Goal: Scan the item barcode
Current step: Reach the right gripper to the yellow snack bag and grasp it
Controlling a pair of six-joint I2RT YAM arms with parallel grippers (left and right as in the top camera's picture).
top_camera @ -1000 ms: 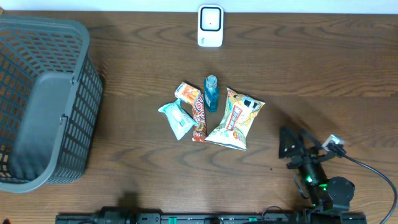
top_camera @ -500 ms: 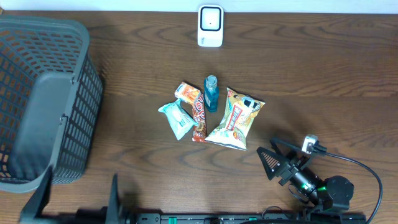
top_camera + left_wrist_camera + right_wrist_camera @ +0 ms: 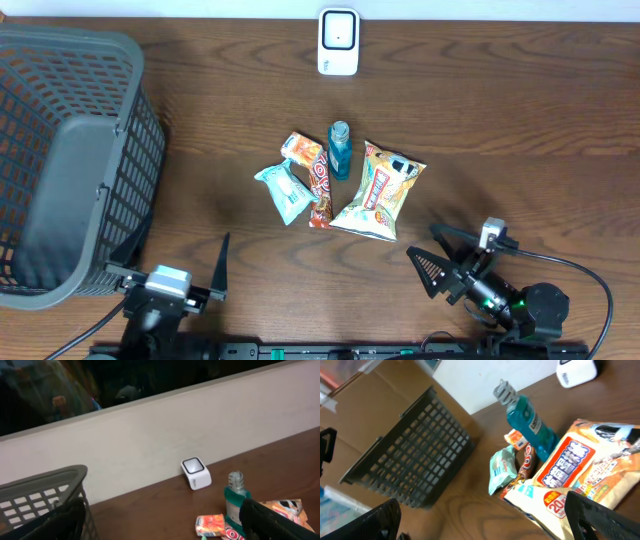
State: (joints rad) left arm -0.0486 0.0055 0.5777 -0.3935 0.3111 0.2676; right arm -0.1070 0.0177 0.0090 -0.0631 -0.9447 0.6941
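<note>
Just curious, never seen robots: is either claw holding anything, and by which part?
Nothing is held: the left gripper and the right gripper both stand open and empty.

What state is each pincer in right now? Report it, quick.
Left pincer: open, holding nothing.
Right pincer: open, holding nothing.

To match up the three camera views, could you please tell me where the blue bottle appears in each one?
Overhead: the blue bottle is near the centre of the picture.
Left wrist: it is at the lower right, cap uppermost in the picture.
Right wrist: it is in the upper middle, cap toward the top left.
Shared landmark: the white scanner, farther back on the table than the bottle in every view.
</note>
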